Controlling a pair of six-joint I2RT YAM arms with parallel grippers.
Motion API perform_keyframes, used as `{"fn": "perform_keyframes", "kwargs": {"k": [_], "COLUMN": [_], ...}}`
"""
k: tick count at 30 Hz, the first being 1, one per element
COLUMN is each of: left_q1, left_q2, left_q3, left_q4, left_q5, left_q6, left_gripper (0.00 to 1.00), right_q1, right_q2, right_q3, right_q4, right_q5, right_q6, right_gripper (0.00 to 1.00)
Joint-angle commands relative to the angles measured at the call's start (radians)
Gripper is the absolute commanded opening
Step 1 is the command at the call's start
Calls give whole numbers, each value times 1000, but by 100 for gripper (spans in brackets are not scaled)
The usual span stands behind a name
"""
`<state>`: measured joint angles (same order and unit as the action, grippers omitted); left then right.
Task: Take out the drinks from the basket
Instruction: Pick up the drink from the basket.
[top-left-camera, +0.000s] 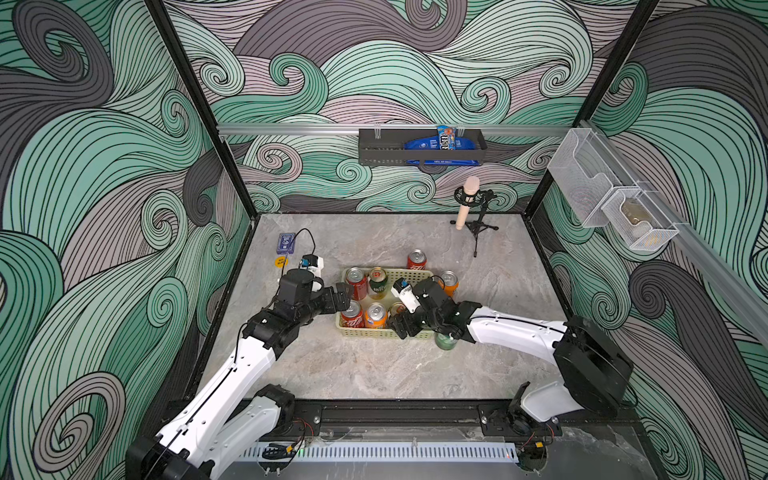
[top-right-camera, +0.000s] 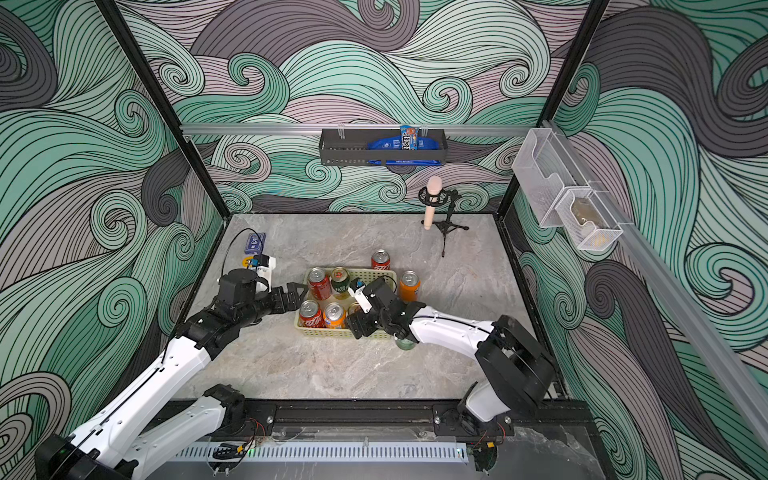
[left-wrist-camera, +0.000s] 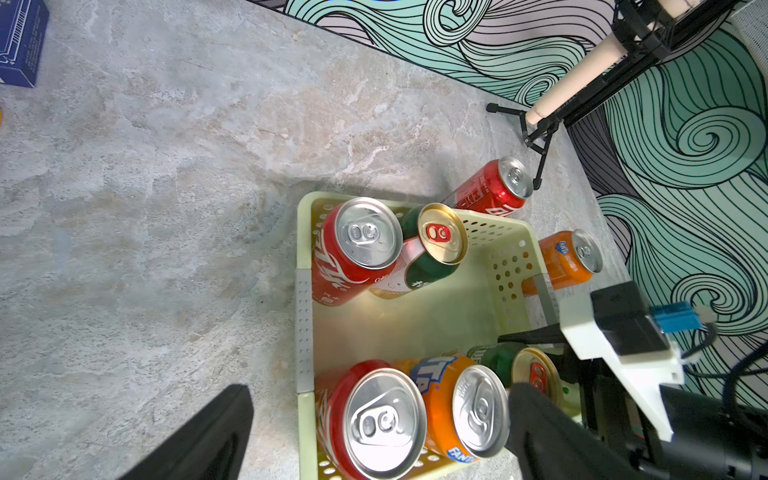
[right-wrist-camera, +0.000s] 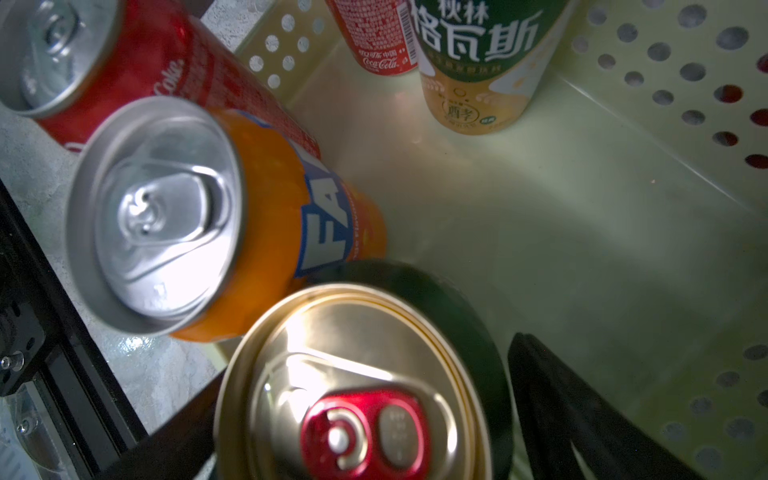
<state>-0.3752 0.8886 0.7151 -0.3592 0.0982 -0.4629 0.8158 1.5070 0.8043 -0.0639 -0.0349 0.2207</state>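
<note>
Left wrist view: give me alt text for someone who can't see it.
A pale green basket on a marble table holds five cans: two red, one orange, two dark green. A red can and an orange can sit outside it.

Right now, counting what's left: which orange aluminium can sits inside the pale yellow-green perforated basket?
The orange can in the near row of the basket, beside a red can; the other orange can stands outside its right wall.

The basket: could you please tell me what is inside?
Five cans: far red can, far green-gold can, near red can, orange can, near green-gold can. The right arm hides the basket's right end in both top views.
</note>
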Motion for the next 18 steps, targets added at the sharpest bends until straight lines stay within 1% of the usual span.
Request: {"fn": "perform_keyframes", "kwargs": {"k": [1,6,14,18], "left_q1": [7,7,7,7], "left_q2": [3,0,-12,-10], "left_q3": [-9,-12,-13,-14], "left_q4": [14,16,20,44], "left_q5": [11,12,13,50], "left_q6": [13,12,5,-22], "left_gripper": [99,99,99,99], "right_q1": [5,4,5,5], "right_q2": [-23,-56,-118,-143], "right_q3": [-20,-31,-51,-56], "right_q4": [23,25,24,23], "right_q5": [33,48,66,76], "right_q6": [7,9,15,19], "right_gripper": [84,79,69,65]}}
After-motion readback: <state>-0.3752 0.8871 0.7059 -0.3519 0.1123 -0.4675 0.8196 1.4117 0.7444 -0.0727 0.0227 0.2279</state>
